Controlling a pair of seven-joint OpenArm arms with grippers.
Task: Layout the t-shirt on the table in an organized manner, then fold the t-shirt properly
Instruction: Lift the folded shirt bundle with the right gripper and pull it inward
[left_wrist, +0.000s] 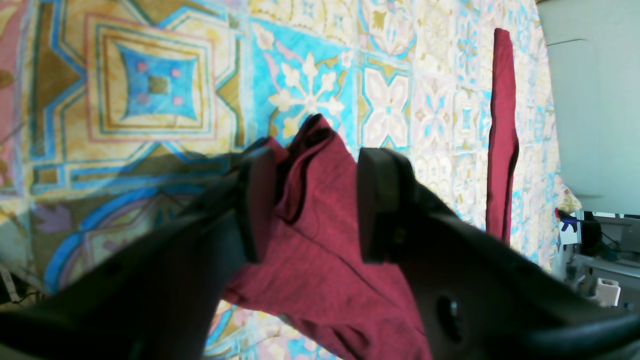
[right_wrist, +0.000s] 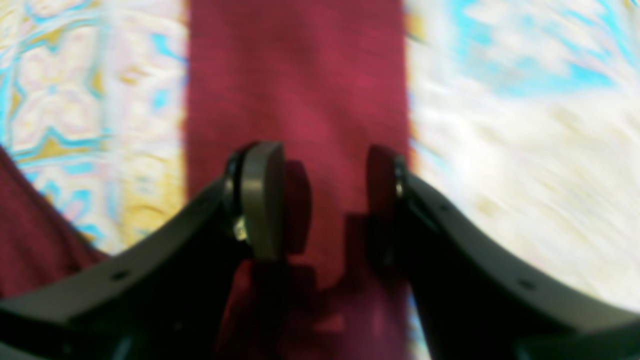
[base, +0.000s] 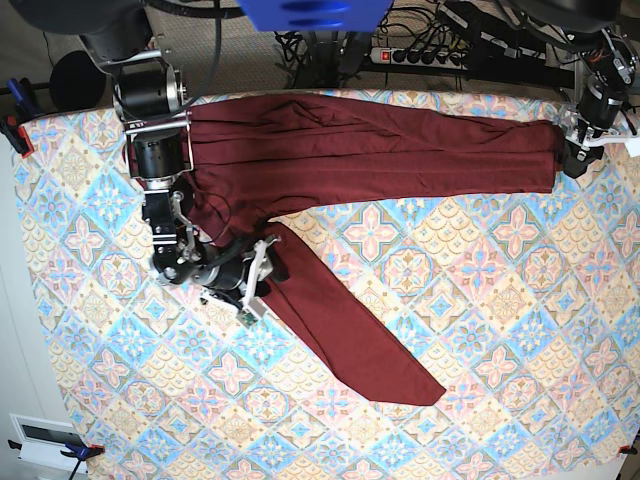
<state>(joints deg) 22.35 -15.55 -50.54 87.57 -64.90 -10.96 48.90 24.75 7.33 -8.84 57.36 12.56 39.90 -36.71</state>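
Maroon cloth lies stretched in a long band across the far side of the desk (base: 80, 380), from my right arm at the left of the scene to my left arm at the far right corner. This is the t-shirt (base: 370, 145). One long strip of it runs off toward the near middle of the desk.

My left pincer (left_wrist: 310, 200) is above a bunched corner of the t-shirt, with nothing between its pads, which stand well apart. The cloth is thick there, but I do not hold it. My right pincer (right_wrist: 325, 200) is open, over that long strip, and holds nothing.

What could go wrong? The corner may slip out of my left pincer if I grip it and pull, because the cloth is thin and soft. Then the band would sag and crease. My right pincer could also pinch two layers at once, because the cloth is folded over itself. And the strip could drag and twist if I move it fast.

I count one t-shirt, one desk and two pincers.
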